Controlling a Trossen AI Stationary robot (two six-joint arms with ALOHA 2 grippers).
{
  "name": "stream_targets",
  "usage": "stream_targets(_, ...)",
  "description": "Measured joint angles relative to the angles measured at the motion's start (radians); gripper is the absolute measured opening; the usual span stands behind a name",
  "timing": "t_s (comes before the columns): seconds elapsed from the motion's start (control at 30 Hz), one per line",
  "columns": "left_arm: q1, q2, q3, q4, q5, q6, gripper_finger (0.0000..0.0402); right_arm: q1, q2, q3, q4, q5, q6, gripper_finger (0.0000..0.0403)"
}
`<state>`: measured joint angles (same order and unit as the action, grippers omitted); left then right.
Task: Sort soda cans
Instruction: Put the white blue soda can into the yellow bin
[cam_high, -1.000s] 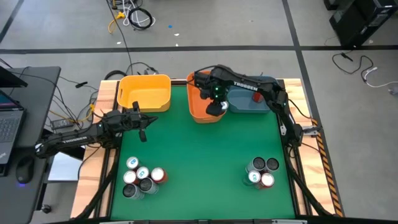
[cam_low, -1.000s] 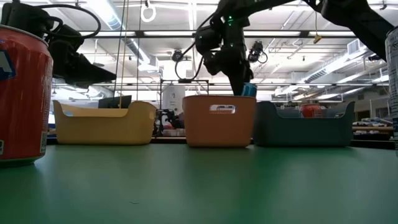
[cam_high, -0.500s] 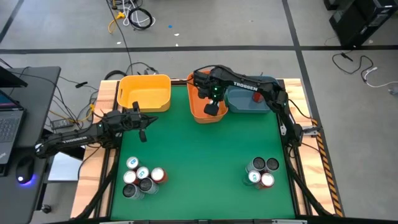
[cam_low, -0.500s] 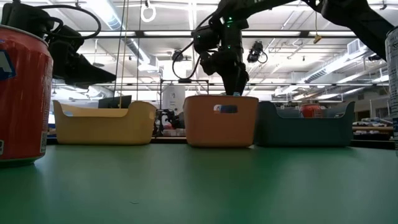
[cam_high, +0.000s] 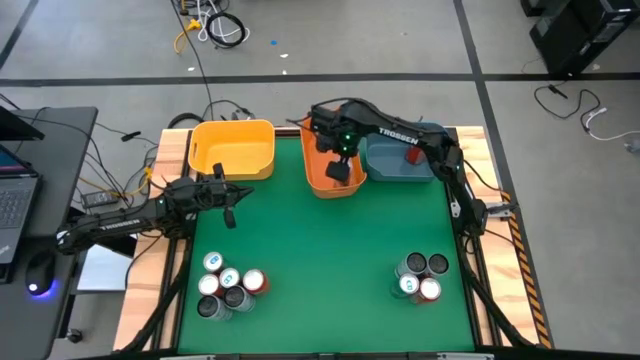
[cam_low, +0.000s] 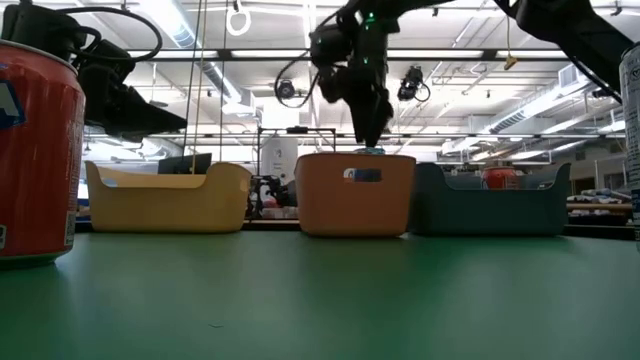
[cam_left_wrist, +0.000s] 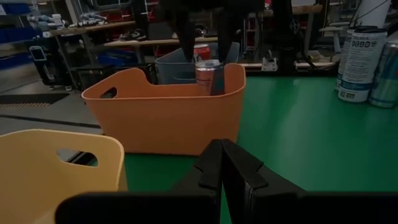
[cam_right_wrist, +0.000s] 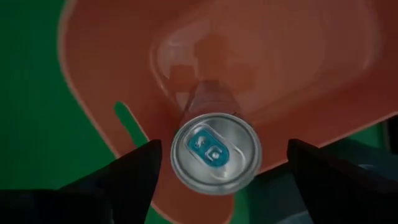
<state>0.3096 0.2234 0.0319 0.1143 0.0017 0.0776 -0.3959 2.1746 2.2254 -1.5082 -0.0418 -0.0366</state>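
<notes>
"TROSSEN" on right arm (cam_high: 400, 137)

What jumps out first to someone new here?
The right gripper hangs over the orange bin, jaws open wide, with a can standing in the bin right under it. Two clusters of cans wait at the table's near edge, one left, one right. The left gripper waits, jaws shut, near the yellow bin.

From above, my right gripper (cam_high: 341, 168) hides the can (cam_right_wrist: 214, 153) in the orange bin (cam_high: 318, 180); the bin's wall covers its lower body.
</notes>
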Motion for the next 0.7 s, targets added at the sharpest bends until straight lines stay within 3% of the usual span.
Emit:
stream_targets(0.17,0.0,0.008,0.026,-0.012,0.008,0.0,0.0014,0.03,-0.002,0.133,-0.059,0.0,-0.001,0.0334)
stream_targets(0.3,0.0,0.056,0.121,-0.046,0.01,-0.005,0.0014,0.063,-0.067,0.11,-0.062,-0.003,-0.013,0.0305)
stream_targets(0.43,0.0,0.17,0.259,-0.186,0.003,-0.011,0.0014,0.093,-0.125,0.088,-0.063,0.002,-0.012,0.0237)
stream_targets(0.7,0.0,0.529,0.494,-0.361,-0.131,-0.129,0.0014,0.155,-0.178,0.088,-0.063,0.01,-0.049,0.0081)
